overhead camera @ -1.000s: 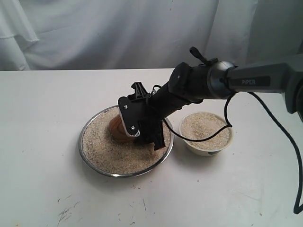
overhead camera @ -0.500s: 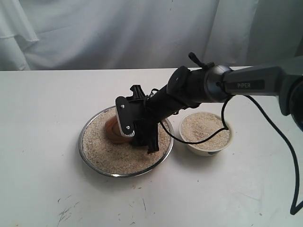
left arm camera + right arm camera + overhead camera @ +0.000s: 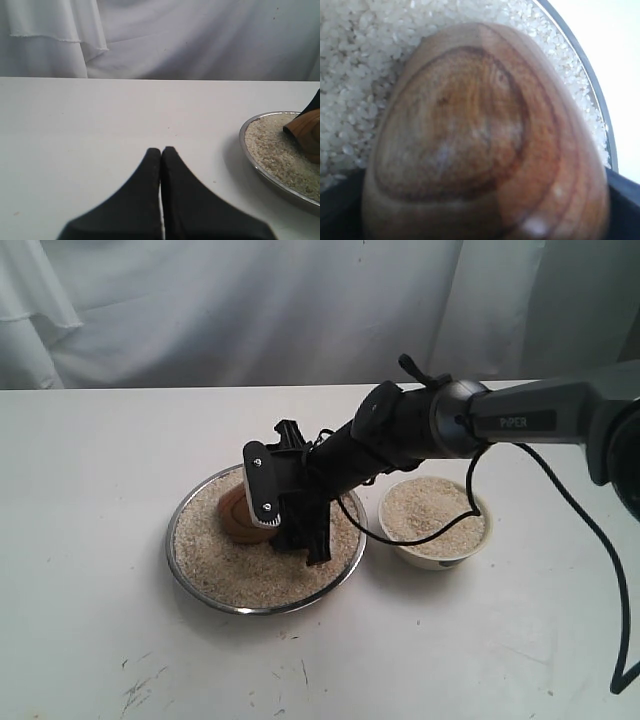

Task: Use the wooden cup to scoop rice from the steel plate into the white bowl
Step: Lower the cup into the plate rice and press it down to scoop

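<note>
While in hand (image 3: 285, 525), cup (image 3: 238, 517) amid rice (image 3: 230, 565).

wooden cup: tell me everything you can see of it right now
The wooden cup is a small rounded tumbler of glossy reddish-brown wood. Ringed grain shows on its base, which faces the right wrist camera. It is tipped over and sits low in the rice inside the steel plate. The right gripper clamps it between its fingers. Its mouth is hidden.
</note>
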Tool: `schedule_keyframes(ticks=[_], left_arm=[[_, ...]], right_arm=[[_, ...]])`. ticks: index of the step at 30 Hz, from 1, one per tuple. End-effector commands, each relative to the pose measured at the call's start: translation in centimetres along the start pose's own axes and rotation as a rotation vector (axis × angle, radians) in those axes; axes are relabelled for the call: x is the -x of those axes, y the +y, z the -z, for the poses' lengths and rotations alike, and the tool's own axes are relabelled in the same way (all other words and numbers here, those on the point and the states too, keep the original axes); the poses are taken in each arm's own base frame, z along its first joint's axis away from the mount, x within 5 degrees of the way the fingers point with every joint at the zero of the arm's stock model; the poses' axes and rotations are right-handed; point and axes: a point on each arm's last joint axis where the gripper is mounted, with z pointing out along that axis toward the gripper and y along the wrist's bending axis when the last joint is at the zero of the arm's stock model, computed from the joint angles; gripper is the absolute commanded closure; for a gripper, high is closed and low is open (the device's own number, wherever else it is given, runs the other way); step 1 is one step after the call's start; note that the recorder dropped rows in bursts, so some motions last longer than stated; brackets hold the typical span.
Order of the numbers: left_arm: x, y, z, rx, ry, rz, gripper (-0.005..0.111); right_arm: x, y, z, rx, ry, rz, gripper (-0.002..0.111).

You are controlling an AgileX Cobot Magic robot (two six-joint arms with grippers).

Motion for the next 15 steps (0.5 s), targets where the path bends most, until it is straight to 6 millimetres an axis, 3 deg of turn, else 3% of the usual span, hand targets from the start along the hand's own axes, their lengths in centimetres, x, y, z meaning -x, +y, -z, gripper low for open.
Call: schedule_keyframes(ticks=[1,15], left_arm=[[-0.07,-0.01,0.00,-0.002,-0.007,0.004,0.107],[-0.07,-0.01,0.00,-0.002,-0.007,0.004,0.107]], right_arm=[[0.01,-0.11,-0.19,-0.007,-0.020,-0.038,0.108],[-0.40,-0.25,0.15,0.004,-0.064,-0.114,0.108]])
